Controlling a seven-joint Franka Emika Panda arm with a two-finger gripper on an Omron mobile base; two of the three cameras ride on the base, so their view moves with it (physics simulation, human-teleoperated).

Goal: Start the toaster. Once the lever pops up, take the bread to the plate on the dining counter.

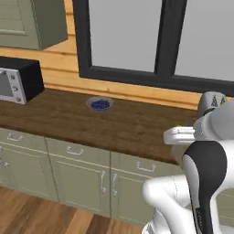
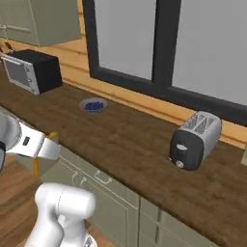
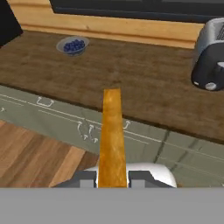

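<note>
One slice of bread [image 3: 112, 140] stands edge-on between the gripper [image 3: 112, 178] fingers in the hand view, so that only its orange-tan crust edge shows as a narrow strip; its long axis runs straight out from the fingertips, away from the hand and toward the wooden counter [image 3: 131, 83]. The jaws are clamped on the near end of the slice, one dark fingertip on each flat face. In the right base view a small orange corner of the slice [image 2: 52, 136] pokes out past the white hand at the left edge, hanging in front of the olive drawer cabinets [image 2: 111, 193], off the near edge of the counter rather than over it. The toaster [image 2: 195, 140] sits on the counter at the far right, near the window [image 2: 164, 43], its long axis running from the wall toward the room, its black end panel and knob facing the near side and its two slots facing up. A small grey bowl of blue berries [image 2: 93, 105] rests further left along the counter, well apart from the toaster, and a black microwave [image 2: 33, 71] stands at the far left.
</note>
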